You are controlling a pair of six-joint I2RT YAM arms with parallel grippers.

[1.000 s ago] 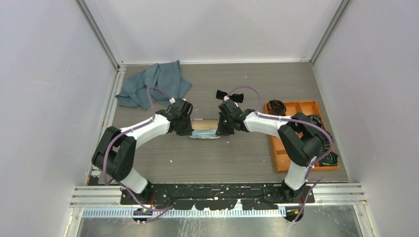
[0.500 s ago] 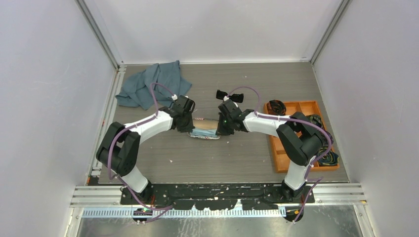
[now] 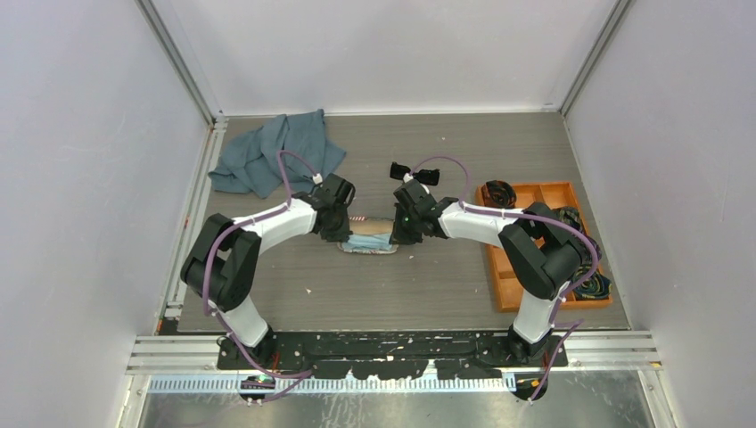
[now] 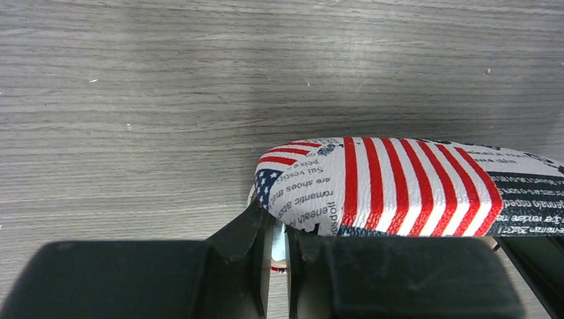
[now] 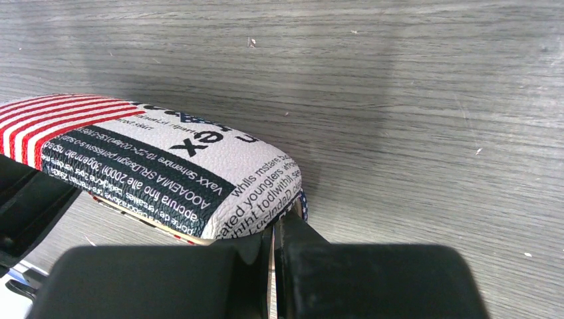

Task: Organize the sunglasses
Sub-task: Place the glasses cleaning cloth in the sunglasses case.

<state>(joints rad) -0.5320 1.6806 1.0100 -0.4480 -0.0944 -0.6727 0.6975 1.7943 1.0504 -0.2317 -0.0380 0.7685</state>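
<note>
Nearby: case point(image 5: 166, 176) at right gripper point(image 5: 273, 232) (cloth point(image 3: 278, 153), tray point(image 3: 508, 267) apart).

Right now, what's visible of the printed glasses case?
The case is an oblong, rounded, white shell of pebbled leather look: red stripes and stars at one end, black newsprint bands at the other. It lies flat on the grey woodgrain table, with the left gripper and right gripper against opposite ends.

L arm point(image 3: 276, 223) & R arm point(image 3: 477, 223) look alike: white shell links btwn chunky black joints, thin purple cables point(image 3: 444, 159) looping off each, black bases on a slotted black plate point(image 3: 383, 343), blocky matte-black fingers on L gripper point(image 4: 279, 232) & R gripper point(image 5: 273, 236).
</note>
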